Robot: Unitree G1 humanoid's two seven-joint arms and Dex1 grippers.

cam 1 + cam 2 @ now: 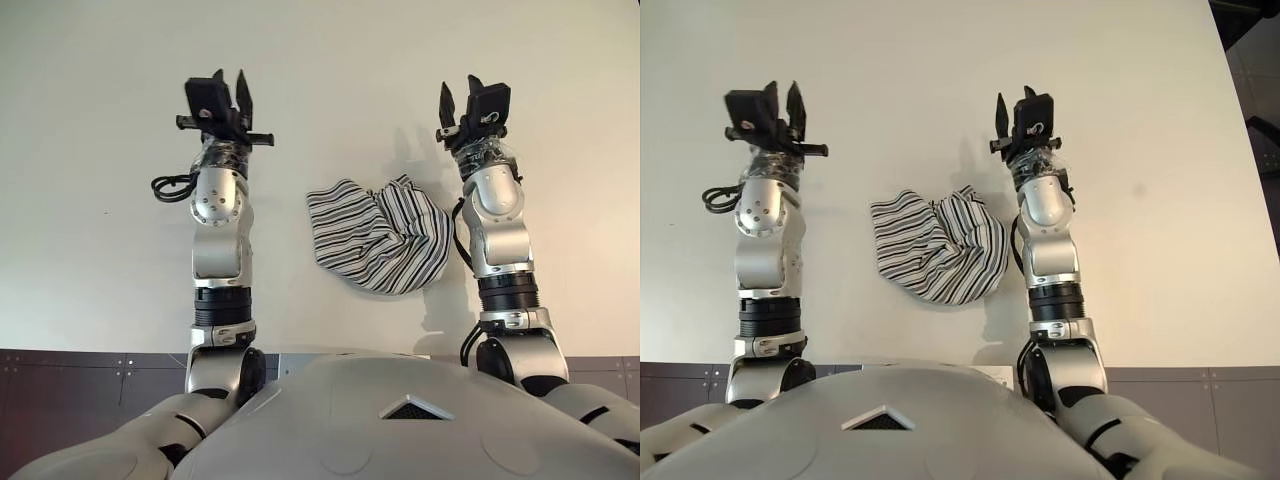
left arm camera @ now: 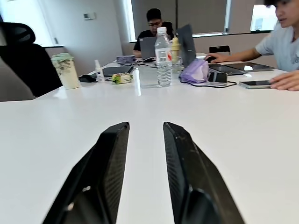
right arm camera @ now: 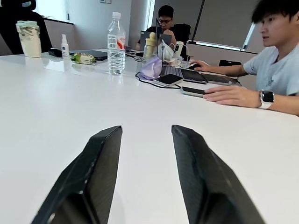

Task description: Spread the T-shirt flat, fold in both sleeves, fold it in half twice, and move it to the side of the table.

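A black-and-white striped T-shirt [image 1: 378, 236] lies crumpled in a heap on the white table [image 1: 320, 60], between my two arms and nearer the right one. My left gripper [image 1: 231, 88] is held out over the table, well to the left of the shirt and farther out, open with nothing between its fingers [image 2: 112, 154]. My right gripper [image 1: 461, 95] is held out beyond the shirt's right side, also open and empty, its fingers [image 3: 105, 154] apart over bare table.
At the table's far end stand a water bottle [image 2: 163, 57], a cup [image 2: 67, 70], laptops and phones, with people seated there. The near table edge [image 1: 100, 348] runs just in front of my body.
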